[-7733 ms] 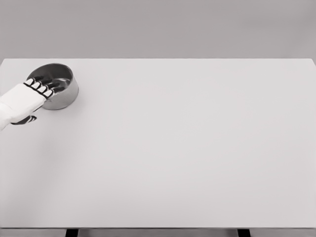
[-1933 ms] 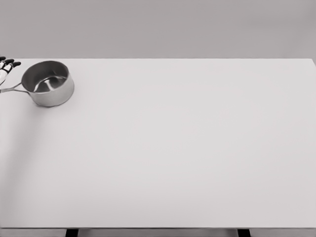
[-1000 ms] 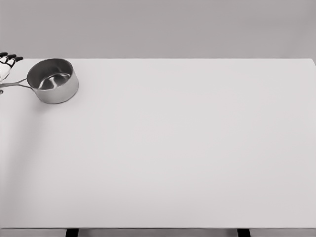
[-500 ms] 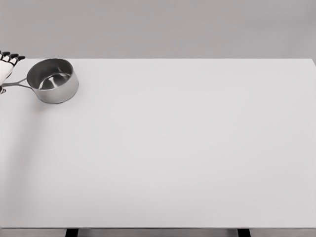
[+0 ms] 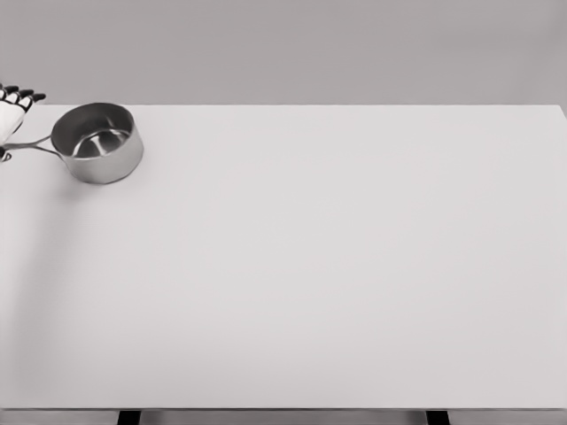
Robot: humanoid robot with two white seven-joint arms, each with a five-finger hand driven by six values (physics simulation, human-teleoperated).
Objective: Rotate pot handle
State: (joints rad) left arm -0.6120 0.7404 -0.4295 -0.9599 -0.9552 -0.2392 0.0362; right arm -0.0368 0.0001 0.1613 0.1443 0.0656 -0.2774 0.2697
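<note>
No readable text, labels, numbers or signs show anywhere.

The setting was a bare simulated test space, not a furnished room. One wide, pale bench (image 5: 337, 266) filled most of the head view, its top smooth, uniform and unmarked, with dark legs (image 5: 129, 416) just visible under the near edge. Behind it stood a flat grey backdrop (image 5: 292, 49) with no windows, shelving, fittings or wall detail. Lighting was even and shadows soft, consistent with a rendered scene. The only household item was a small steel pot (image 5: 97, 142) at the far left corner. A white robot hand (image 5: 11, 111) showed at the left edge.
</note>
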